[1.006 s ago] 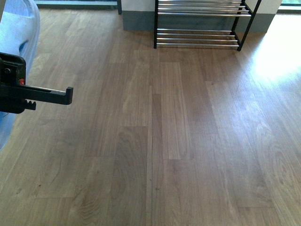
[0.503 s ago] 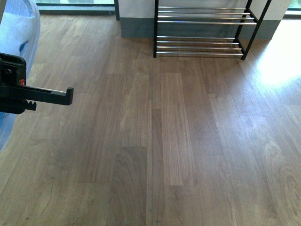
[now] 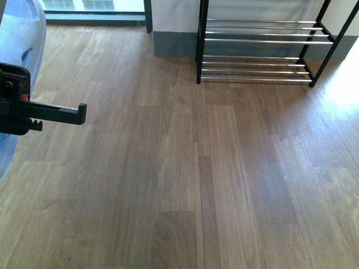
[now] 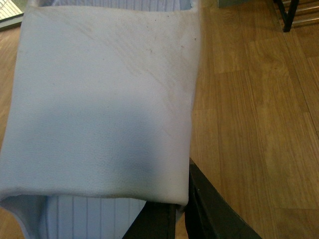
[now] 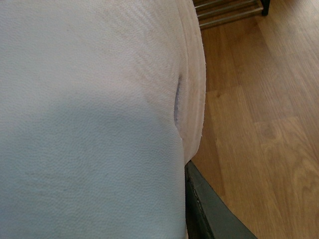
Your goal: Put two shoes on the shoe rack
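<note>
Transport step: left gripper (image 4: 174, 219) jaws pinching shoe (image 4: 99, 99), right jaws pinching other shoe (image 5: 89, 114); next needs closing on shoe rack (image 3: 258, 56), well apart

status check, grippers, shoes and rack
Left gripper carrying a shoe. Right gripper out of front view, a shoe fills its camera. Shoe rack ahead, tiers bare, wood floor between clear.

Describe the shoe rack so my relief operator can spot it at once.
Follow the wood floor to the far wall, right of the window. The shoe rack stands there: a black tube frame carrying tiers of silver horizontal bars. It is the only furniture in view, and the tiers in view are empty.
</note>
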Available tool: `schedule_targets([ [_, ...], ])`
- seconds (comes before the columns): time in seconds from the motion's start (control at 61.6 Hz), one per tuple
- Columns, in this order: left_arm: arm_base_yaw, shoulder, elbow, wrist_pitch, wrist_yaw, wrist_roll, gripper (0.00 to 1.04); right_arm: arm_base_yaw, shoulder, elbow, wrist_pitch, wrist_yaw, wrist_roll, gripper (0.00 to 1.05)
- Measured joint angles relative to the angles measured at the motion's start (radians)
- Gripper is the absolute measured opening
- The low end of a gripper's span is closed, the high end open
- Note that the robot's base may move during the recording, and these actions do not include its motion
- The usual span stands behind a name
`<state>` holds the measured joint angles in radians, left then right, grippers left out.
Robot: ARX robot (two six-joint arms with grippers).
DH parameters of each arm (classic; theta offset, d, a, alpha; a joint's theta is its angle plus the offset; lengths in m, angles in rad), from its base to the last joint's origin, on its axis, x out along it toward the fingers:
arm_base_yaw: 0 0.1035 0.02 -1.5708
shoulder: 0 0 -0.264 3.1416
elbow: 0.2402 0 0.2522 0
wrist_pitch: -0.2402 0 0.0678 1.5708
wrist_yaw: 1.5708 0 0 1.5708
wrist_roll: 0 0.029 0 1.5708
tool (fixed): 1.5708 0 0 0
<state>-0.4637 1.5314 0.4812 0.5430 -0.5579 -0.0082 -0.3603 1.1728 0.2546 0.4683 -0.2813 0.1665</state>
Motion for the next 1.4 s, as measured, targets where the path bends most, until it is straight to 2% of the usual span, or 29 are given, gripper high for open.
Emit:
schedule_targets([
  [1.395, 0.0, 0.0, -0.001, 0.0, 0.0, 0.0, 0.02, 0.0, 0.0, 0.0, 0.0, 0.0, 0.0, 0.03],
])
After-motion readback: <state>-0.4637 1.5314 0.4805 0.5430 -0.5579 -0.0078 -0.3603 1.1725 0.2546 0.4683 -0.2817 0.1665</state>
